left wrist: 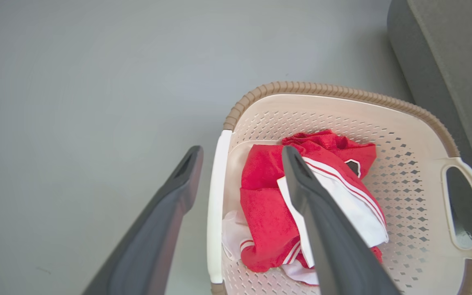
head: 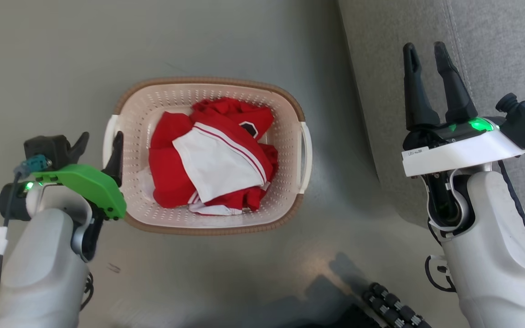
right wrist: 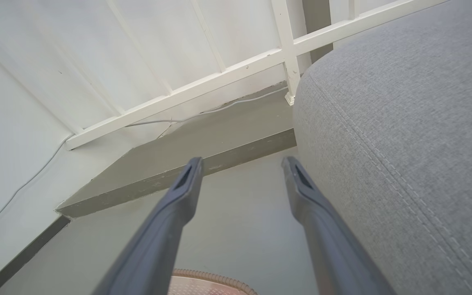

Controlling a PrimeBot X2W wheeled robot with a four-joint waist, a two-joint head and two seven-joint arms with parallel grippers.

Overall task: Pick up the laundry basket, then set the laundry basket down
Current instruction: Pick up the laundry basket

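The laundry basket [head: 285, 95] rests on the grey floor in the middle of the head view, cream with a brown rim and white side handles, and holds red and white clothes [head: 212, 157]. My left gripper [head: 100, 141] is open at the basket's left side, one finger outside and one inside the white left handle [left wrist: 216, 205], straddling it without closing. In the left wrist view the left gripper [left wrist: 242, 153] spans that handle. My right gripper [head: 426, 48] is open and raised at the right, over the sofa edge, well away from the basket's right handle [head: 307, 155].
A grey sofa [head: 472, 27] fills the right side, close to the basket. In the right wrist view there is a low step [right wrist: 203, 147], a white railing [right wrist: 219, 78] and the basket's rim [right wrist: 211, 278] at the bottom edge. Open floor lies left of the basket.
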